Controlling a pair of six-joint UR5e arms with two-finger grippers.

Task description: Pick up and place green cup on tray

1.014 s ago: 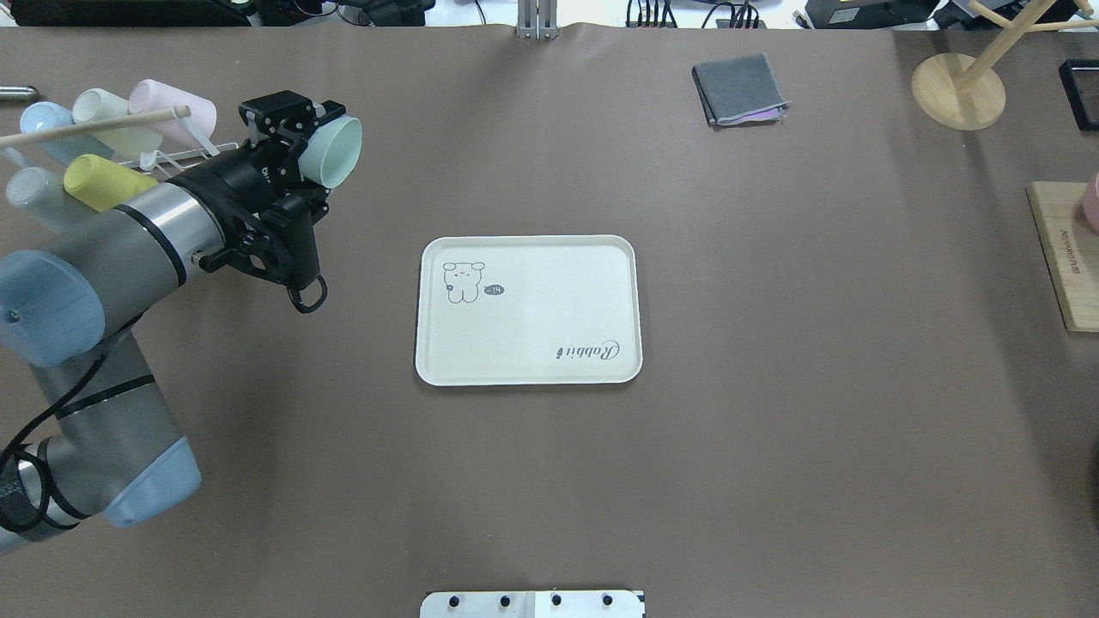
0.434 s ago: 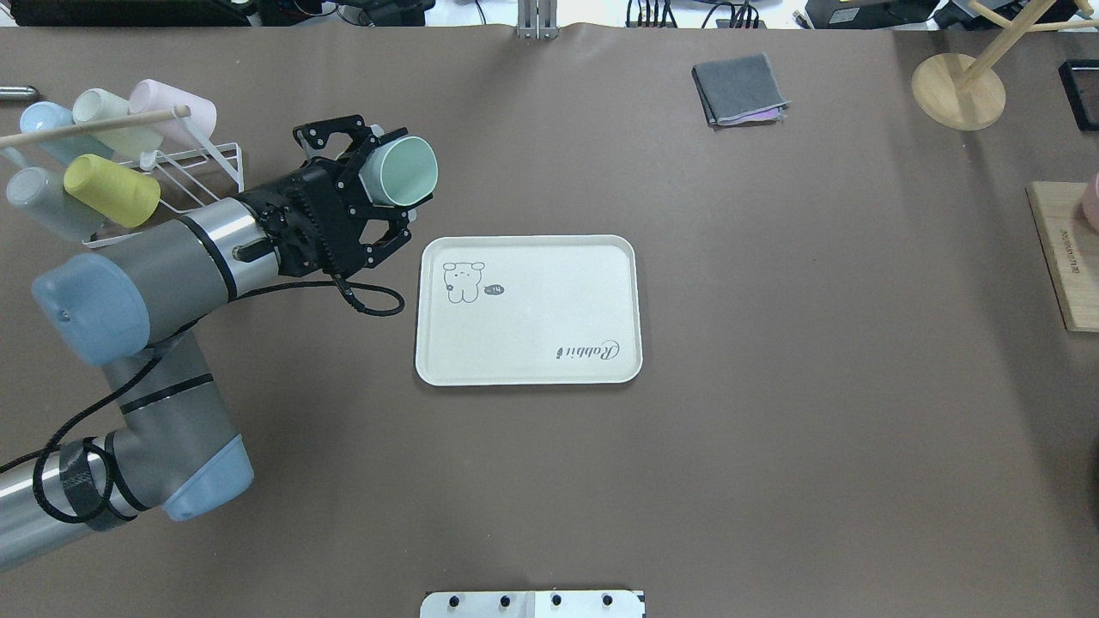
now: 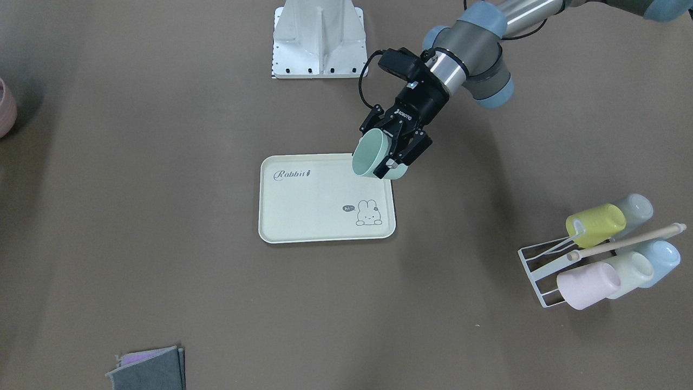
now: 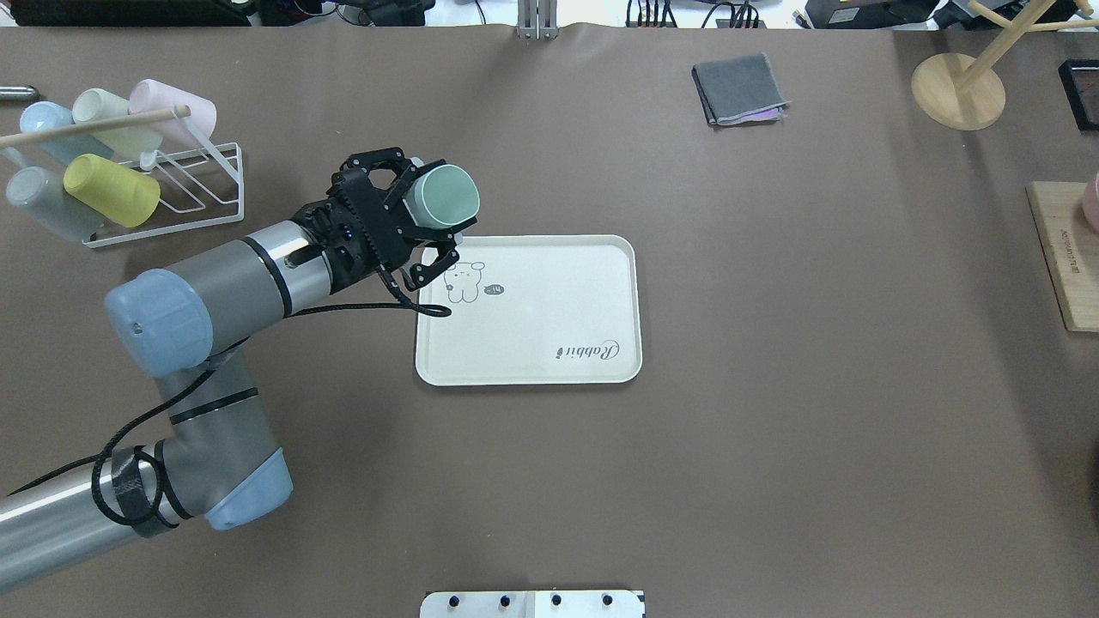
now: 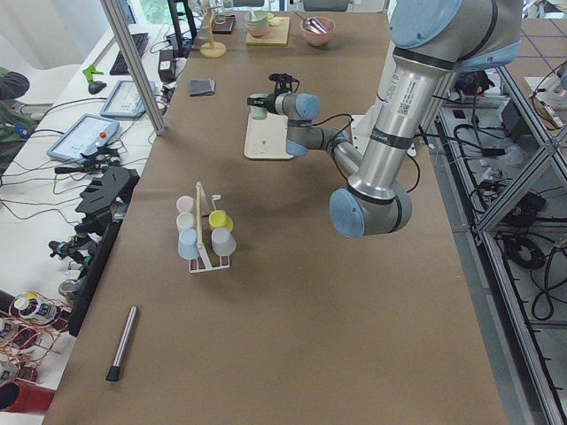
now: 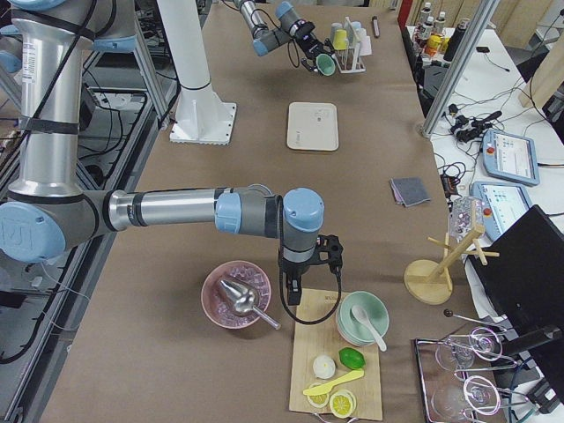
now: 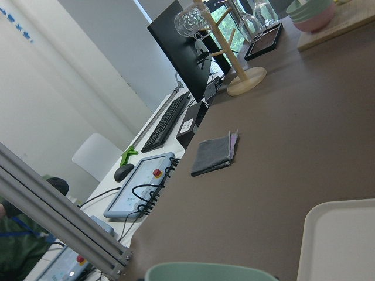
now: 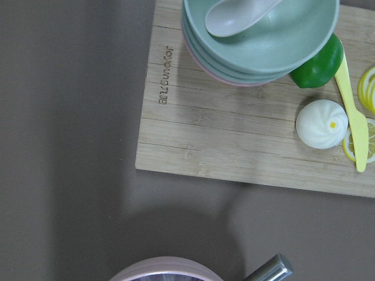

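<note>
My left gripper (image 4: pixel 427 213) is shut on the green cup (image 4: pixel 442 196) and holds it tilted in the air, over the tray's far-left corner as seen from overhead. In the front view the cup (image 3: pixel 371 154) hangs at the corner of the cream tray (image 3: pixel 319 216), mouth turned sideways. The tray (image 4: pixel 532 318) lies flat at mid-table with nothing on it. The left wrist view shows the cup's rim (image 7: pixel 211 272) and a tray corner (image 7: pixel 345 246). My right gripper (image 6: pixel 308 264) shows only in the exterior right view, above a wooden board; it is open.
A white wire rack (image 4: pixel 185 184) with several pastel cups, one of them yellow (image 4: pixel 112 189), stands at the far left. A folded grey cloth (image 4: pixel 740 88), a wooden stand (image 4: pixel 957 90) and a wooden board (image 4: pixel 1065 257) lie to the right.
My left arm has carried the green cup from beside the rack rightward to the tray's corner, and the wrist has turned on the way. The grip has stayed shut.
</note>
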